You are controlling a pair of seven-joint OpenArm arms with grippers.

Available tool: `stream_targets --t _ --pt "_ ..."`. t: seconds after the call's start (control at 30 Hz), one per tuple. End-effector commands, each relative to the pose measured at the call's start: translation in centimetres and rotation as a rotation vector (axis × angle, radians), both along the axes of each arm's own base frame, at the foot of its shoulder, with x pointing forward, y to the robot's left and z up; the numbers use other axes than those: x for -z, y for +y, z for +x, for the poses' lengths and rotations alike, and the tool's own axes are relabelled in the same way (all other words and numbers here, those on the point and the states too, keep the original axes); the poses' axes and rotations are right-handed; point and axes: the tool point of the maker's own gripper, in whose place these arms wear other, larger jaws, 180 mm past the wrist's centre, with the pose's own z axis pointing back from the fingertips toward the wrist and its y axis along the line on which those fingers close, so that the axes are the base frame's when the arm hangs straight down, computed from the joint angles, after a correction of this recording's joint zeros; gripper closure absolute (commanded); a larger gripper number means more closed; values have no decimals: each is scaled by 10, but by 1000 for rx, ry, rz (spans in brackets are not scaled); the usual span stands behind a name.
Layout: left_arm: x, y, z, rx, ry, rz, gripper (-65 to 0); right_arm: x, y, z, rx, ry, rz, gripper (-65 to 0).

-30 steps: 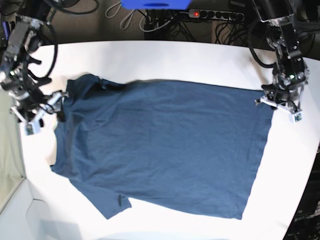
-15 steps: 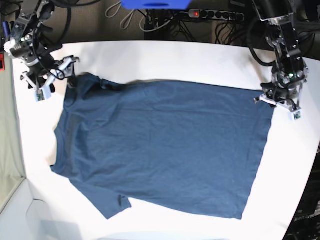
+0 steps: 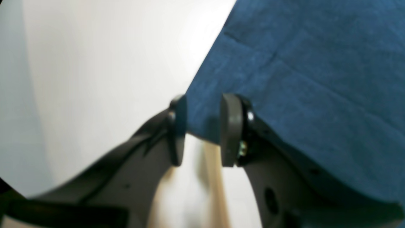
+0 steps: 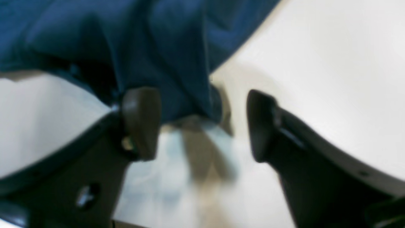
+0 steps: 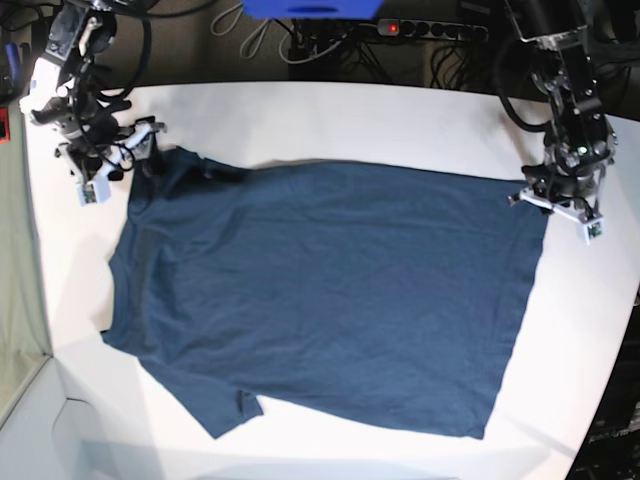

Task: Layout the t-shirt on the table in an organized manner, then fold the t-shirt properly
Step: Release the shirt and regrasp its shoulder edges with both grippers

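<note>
The dark blue t-shirt (image 5: 320, 300) lies spread out on the white worktop (image 5: 380, 120), filling most of the middle. Its collar and sleeves point to the left and its bottom hem is on the right. Most of the cloth looks flat. The far left sleeve is a bit bunched, and the near left sleeve has a small turned-up bit at its edge. So the laying-out part looks almost done, but not quite tidy yet. No fold has been made, so all of the folding is left to do.

The left pincer (image 5: 562, 203) is at the far right corner of the shirt. In the left wrist view (image 3: 202, 129) its two pads sit close together with the corner of the hem between them. It is not pinching the cloth, and a thin gap shows.

The right pincer (image 5: 112, 158) is at the far left sleeve. In the right wrist view (image 4: 202, 123) its pads are spread apart, with a bunched bit of the sleeve between them. It is not gripping the cloth

The next job is likely to smooth that far left sleeve, then start folding
</note>
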Motion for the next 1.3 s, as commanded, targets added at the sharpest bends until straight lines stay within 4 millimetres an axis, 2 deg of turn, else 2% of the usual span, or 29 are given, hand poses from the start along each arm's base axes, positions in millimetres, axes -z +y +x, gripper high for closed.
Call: stream_targets --t 0.0,0.13,0.17,0.33,0.57,0.7,0.83,0.9,1.03,1.17,1.23,1.27 --pt "-13 7 8 1 -40 26 -181 -13 1 11 -9 -59 6 -275" --pt "-13 7 8 1 -40 26 -181 -9 16 8 -54 -44 15 -19" --pt "-13 7 8 1 -40 26 -181 -5 19 2 -61 -28 19 0" --pt "-13 7 8 1 -40 27 -181 -6 28 -18 -89 -8 10 0" --pt "-17 10 12 2 -49 33 -181 -39 47 -47 -115 -49 -30 0" --pt "-17 10 12 2 -51 33 -181 -31 70 -59 -170 -4 1 0" --pt "-22 8 19 1 -69 30 -181 -18 84 -72 -234 92 -1 0" --pt "-22 8 20 1 -71 30 -181 -14 93 -77 -283 131 -5 -31" --pt "-24 10 20 2 -72 35 -181 -12 90 -81 -324 156 -35 -199" --pt "-27 12 21 3 -77 43 -181 -11 73 -83 -347 171 -89 -360" --pt "-32 15 22 5 -86 54 -181 -12 61 -86 -351 177 -118 -411" --pt "-33 15 23 6 -91 54 -181 -14 48 -86 -330 179 -143 -426"
